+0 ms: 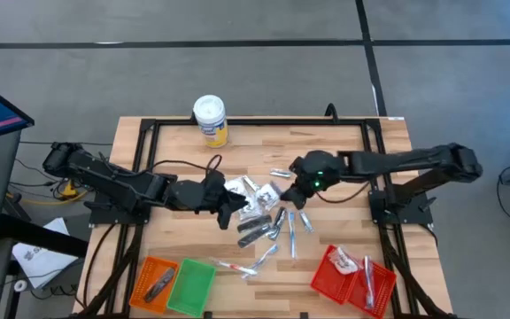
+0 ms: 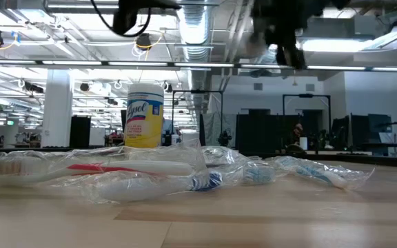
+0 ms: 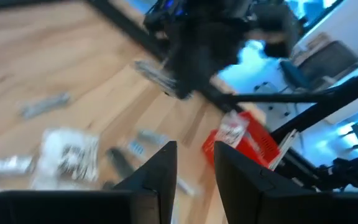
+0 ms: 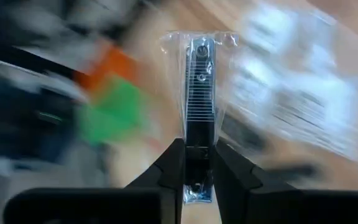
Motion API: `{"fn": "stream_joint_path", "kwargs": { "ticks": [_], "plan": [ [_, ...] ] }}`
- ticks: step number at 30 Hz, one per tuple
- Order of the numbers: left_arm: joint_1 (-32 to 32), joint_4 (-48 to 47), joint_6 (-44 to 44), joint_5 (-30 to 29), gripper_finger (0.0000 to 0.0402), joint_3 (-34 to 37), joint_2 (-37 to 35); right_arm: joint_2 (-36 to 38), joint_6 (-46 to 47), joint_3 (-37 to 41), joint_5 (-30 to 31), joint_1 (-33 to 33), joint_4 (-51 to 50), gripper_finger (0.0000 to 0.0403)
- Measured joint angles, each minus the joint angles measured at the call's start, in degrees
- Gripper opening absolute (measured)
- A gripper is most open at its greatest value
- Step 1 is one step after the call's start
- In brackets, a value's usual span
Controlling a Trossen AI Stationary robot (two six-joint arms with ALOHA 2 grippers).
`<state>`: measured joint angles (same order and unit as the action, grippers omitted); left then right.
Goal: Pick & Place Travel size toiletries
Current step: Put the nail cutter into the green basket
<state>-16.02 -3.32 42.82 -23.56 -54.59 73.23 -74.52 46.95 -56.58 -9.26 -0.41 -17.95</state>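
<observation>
High view: toiletries (image 1: 264, 217) mostly loose mid-table; few in red basket (image 1: 326, 275) and orange basket (image 1: 149, 276).
Right wrist view: right gripper (image 4: 197, 163) pinches a wrapped nail clipper (image 4: 200, 87), lifted.
Left wrist view: left gripper (image 3: 195, 163) part-open, empty.

Looking down on the wooden table (image 1: 184, 177), the toiletries (image 1: 264, 221) lie scattered near its middle. The left gripper (image 1: 228, 202) hangs at their left edge, the right gripper (image 1: 292, 170) just above them on the right. Beyond them stands a yellow canister (image 1: 211, 120). Nearer the front edge sit an orange basket (image 1: 153, 282), a green basket (image 1: 193, 285) and a red basket (image 1: 354, 276).
</observation>
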Motion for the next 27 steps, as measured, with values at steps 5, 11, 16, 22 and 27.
{"fn": "stream_joint_path", "kwargs": {
  "ticks": [5, 11, 16, 22, 27],
  "plan": [
    [0.0, 8.5, -6.5, 0.0, 0.0099, 0.0, 0.0, 2.4, 5.4, -0.1, 3.5, 2.1, 16.4, 0.0055],
    [0.4, 17.5, -10.9, 0.0, 0.0099, 0.0, 0.0, 2.1, 8.1, -0.1, 6.8, 4.0, 25.5, 0.0052],
    [2.4, 18.7, -6.7, 1.7, 0.0113, 0.0, 0.0, 2.0, 6.6, -0.1, 11.1, 5.1, 26.8, 0.0054],
    [5.6, 19.2, 1.4, 6.9, 0.0166, 0.0, 0.0, 2.0, 6.3, -0.1, 13.8, 6.3, 29.3, 0.0055],
    [7.3, 23.9, 2.4, 7.0, 0.0215, 0.0, 0.0, 2.0, 5.6, -0.1, 15.2, 6.6, 29.3, 0.0055]
  ]
}}
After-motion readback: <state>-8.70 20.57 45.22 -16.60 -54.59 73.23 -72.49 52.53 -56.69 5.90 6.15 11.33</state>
